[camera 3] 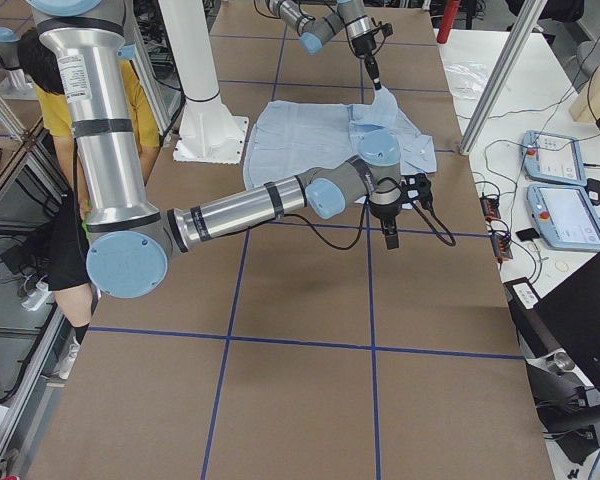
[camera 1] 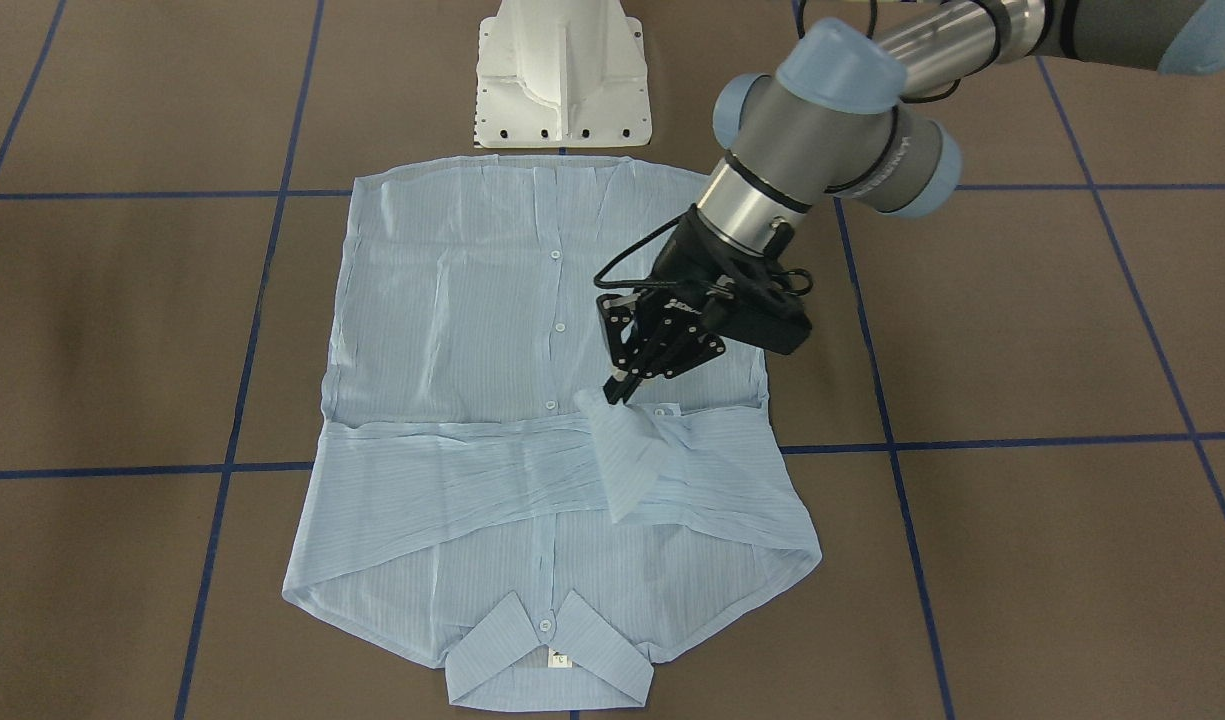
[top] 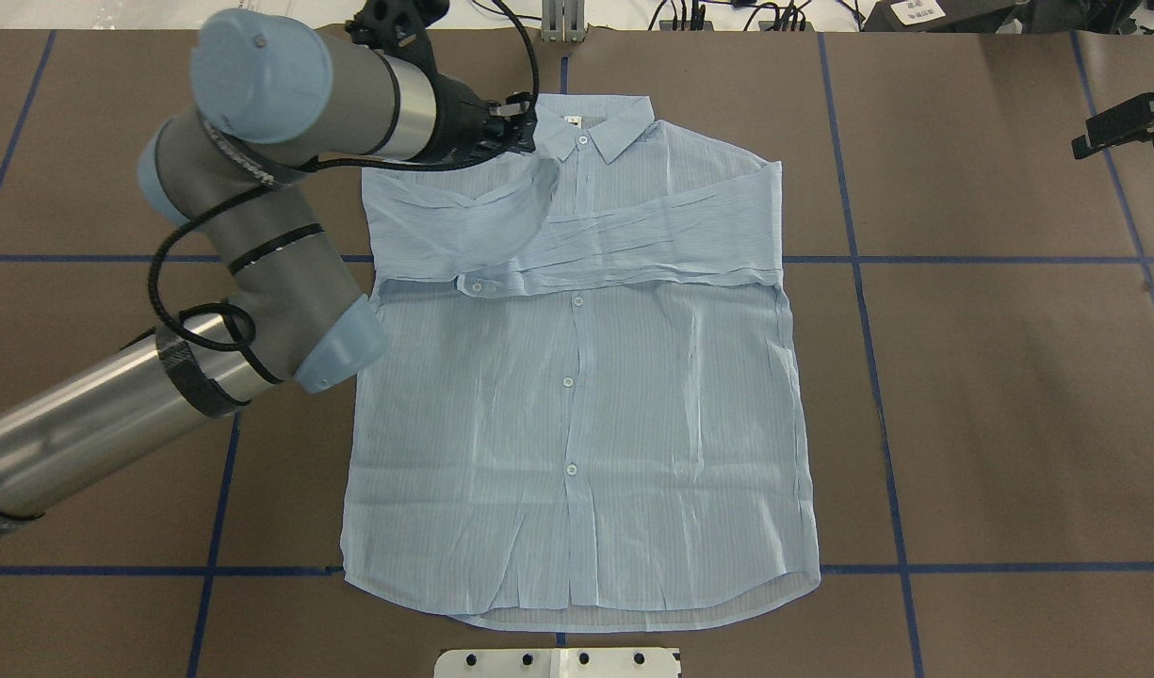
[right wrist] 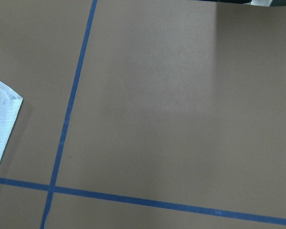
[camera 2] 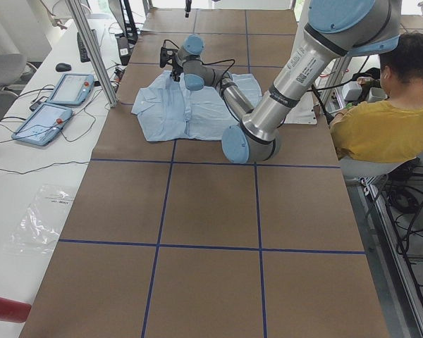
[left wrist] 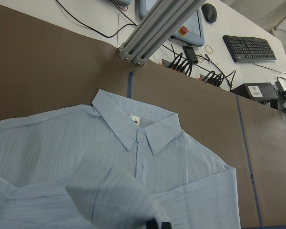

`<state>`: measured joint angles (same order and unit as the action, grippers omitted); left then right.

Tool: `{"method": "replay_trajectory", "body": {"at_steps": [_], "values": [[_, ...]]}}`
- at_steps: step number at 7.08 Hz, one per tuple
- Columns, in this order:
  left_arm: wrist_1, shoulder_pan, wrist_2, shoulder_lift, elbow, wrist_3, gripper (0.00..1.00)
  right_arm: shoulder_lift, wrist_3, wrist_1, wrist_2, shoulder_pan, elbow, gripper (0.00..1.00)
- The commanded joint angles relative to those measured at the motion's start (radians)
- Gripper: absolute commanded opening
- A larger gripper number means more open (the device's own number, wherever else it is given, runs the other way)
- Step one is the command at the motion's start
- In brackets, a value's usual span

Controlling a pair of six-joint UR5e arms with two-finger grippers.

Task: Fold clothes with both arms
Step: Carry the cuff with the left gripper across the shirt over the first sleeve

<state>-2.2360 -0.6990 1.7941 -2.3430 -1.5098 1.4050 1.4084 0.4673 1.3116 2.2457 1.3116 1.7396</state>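
The pale-blue striped shirt (camera 1: 452, 330) lies flat and buttoned on the brown table, its collar (top: 591, 127) at the far edge from the robot. One sleeve (top: 671, 235) is folded straight across the chest. My left gripper (camera 1: 617, 388) hangs over the chest, shut on the cuff of the other sleeve (camera 1: 627, 450), which it holds lifted off the shirt. In the left wrist view this sleeve (left wrist: 109, 195) fills the foreground below the collar (left wrist: 138, 129). My right gripper (camera 3: 390, 232) hovers over bare table beside the shirt's collar end, and I cannot tell whether it is open or shut.
The white pedestal base (camera 1: 562, 75) stands at the shirt's hem. Blue tape lines (right wrist: 66, 124) cross the table. A seated person in a yellow top (camera 2: 388, 113) is beside the robot. Two teach pendants (camera 2: 56, 105) and an aluminium post (camera 3: 500, 70) stand past the far edge.
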Motion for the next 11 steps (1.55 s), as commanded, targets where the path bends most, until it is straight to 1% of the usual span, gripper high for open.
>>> {"method": "replay_trajectory", "body": {"at_steps": [1,2,3,4,5,6,7,8,9,10,11], "values": [[-0.002,0.154,-0.154,-0.048,0.08,0.0,0.0,0.001,0.002,0.0,0.0,0.0,-0.003,1.0],[-0.004,0.221,-0.22,-0.064,0.127,0.0,0.0,0.001,0.002,0.0,0.0,0.0,-0.003,1.0],[-0.019,0.272,-0.27,-0.106,0.21,0.002,0.01,0.001,0.004,0.001,0.0,0.0,-0.005,1.0],[-0.049,0.286,-0.274,-0.164,0.286,0.002,0.65,0.001,0.004,0.0,0.0,-0.002,-0.006,1.0],[-0.059,0.294,-0.274,-0.171,0.292,-0.001,1.0,0.001,0.005,0.001,-0.002,-0.002,-0.006,1.0],[-0.044,0.293,-0.268,-0.165,0.263,-0.026,1.0,0.0,0.028,0.0,0.0,-0.002,0.003,1.0],[-0.007,0.289,-0.25,-0.126,0.21,-0.144,1.0,-0.002,0.1,-0.002,0.0,-0.018,0.029,1.0],[0.048,0.279,-0.218,-0.064,0.13,-0.212,1.0,0.001,0.179,-0.002,-0.008,-0.056,0.067,1.0],[0.108,0.239,-0.161,-0.012,0.056,-0.271,1.0,0.006,0.286,-0.002,-0.062,-0.122,0.122,1.0],[0.219,0.205,-0.113,0.043,-0.045,-0.323,1.0,0.03,0.43,-0.002,-0.163,-0.231,0.202,1.0],[0.248,0.197,-0.102,0.116,-0.153,-0.398,1.0,0.059,0.553,0.0,-0.246,-0.338,0.272,1.0]]}}
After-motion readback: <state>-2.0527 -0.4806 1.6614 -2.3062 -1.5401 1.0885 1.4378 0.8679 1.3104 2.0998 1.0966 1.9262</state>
